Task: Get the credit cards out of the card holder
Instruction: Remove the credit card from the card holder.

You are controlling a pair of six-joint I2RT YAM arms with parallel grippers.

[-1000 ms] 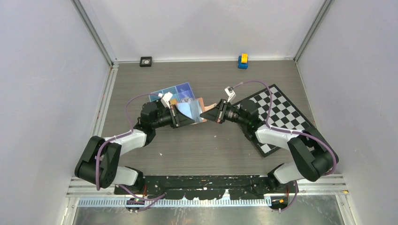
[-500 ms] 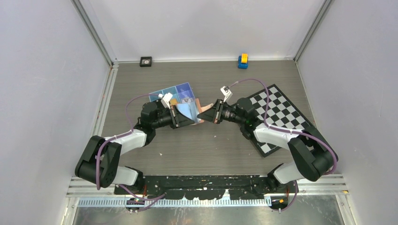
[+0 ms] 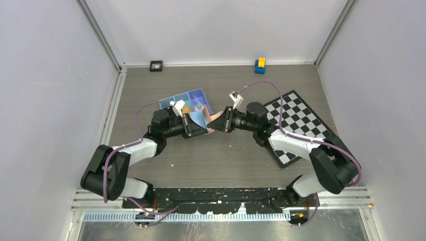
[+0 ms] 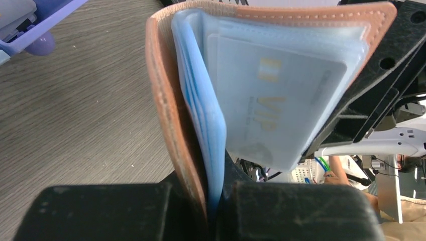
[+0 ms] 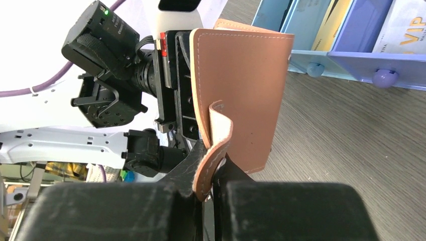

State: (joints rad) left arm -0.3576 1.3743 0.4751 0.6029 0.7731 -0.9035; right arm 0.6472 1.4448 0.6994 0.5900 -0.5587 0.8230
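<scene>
The tan card holder (image 3: 215, 117) hangs in the air between both grippers, part-open, above the table's middle. My left gripper (image 4: 216, 201) is shut on one cover (image 4: 161, 100) and its blue plastic sleeves (image 4: 211, 115). A pale credit card marked VIP (image 4: 274, 100) sits inside a sleeve. My right gripper (image 5: 213, 193) is shut on the holder's strap tab (image 5: 215, 145), with the holder's outer face (image 5: 246, 85) just beyond. In the top view the left gripper (image 3: 202, 128) and the right gripper (image 3: 216, 126) are almost touching.
A blue divided tray (image 3: 177, 100) lies just behind the left gripper; an orange card (image 5: 329, 22) and a pale VIP card (image 5: 407, 22) lie in it. A checkered board (image 3: 301, 118) lies under the right arm. A small blue-yellow block (image 3: 259, 65) and a black square (image 3: 156, 66) sit at the back wall.
My right gripper has moved left toward the left one, bringing the strap side of the card holder closer to the sleeves. The left arm has stayed put.
</scene>
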